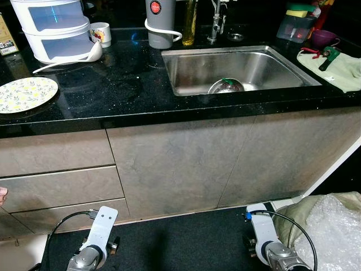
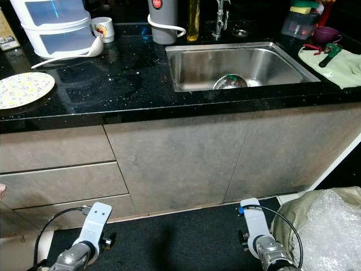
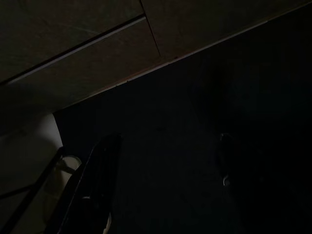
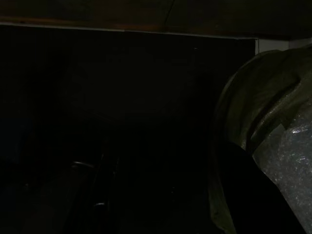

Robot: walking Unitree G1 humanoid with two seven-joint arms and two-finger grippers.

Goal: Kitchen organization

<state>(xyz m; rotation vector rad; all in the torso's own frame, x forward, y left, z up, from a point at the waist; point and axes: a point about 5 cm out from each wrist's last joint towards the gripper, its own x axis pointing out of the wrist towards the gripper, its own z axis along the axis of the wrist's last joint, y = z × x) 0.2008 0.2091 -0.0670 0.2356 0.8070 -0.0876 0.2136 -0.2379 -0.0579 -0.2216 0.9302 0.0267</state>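
Hanging low in front of the cabinet fronts, both arms are held idle, the left gripper to the left and the right gripper to the right, well below the black speckled countertop; whether either pair of fingers is parted or closed cannot be told, since the wrist views are too dark to settle it. Everything to be organised lies above and beyond the fingers, so any coming move is judged to begin with an arm being raised to counter height. A round metal bowl is seen in the stainless steel sink, at its near side, and it is judged nearer the right arm. A flat patterned plate rests at the left edge of the counter, nearer the left arm. Farther back on the left a white stacked plastic container stands, with a white ladle lying against its base, its long handle running leftward and toward the near side. A small mug stands just beside the container, and a grey cylindrical appliance and a bottle stand at the far edge behind the sink. On the right a pale green cloth is spread, bearing a green-handled tool. A bag of bubble wrap lies on the floor beside the right arm.
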